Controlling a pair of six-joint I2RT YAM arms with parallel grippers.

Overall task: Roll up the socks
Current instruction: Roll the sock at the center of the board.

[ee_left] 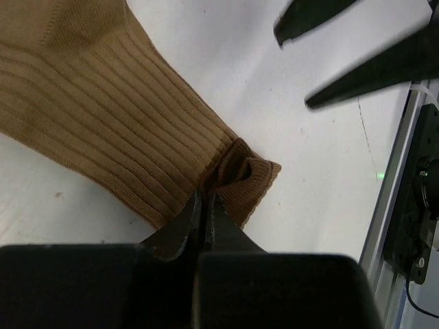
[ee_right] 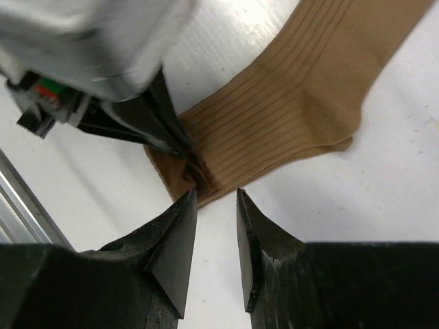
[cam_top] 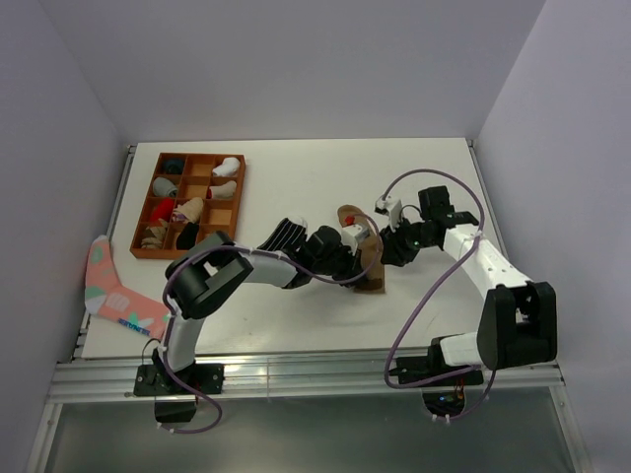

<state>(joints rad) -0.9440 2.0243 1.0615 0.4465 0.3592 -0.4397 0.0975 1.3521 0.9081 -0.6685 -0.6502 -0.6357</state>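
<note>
Here on the white table (cam_top: 296, 320) we see the tan sock (ee_left: 103, 116) lying flat, with the black striped sock (cam_top: 286, 235) near it. The left gripper (ee_left: 204, 205) is clamped on the tan sock's cuff (ee_left: 243, 175) — the right gripper (ee_right: 216, 199) sits just beside it, jaws apart.

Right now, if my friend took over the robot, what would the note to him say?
Left gripper: fingers shut on the tan sock's ribbed cuff corner, which is bunched up.
Right gripper: fingers open, just short of that same cuff, holding nothing.
Black striped sock: lies on the table, untouched.
Done: nothing rolled yet; the tan sock lies mostly flat.
Left: roll both socks.
</note>
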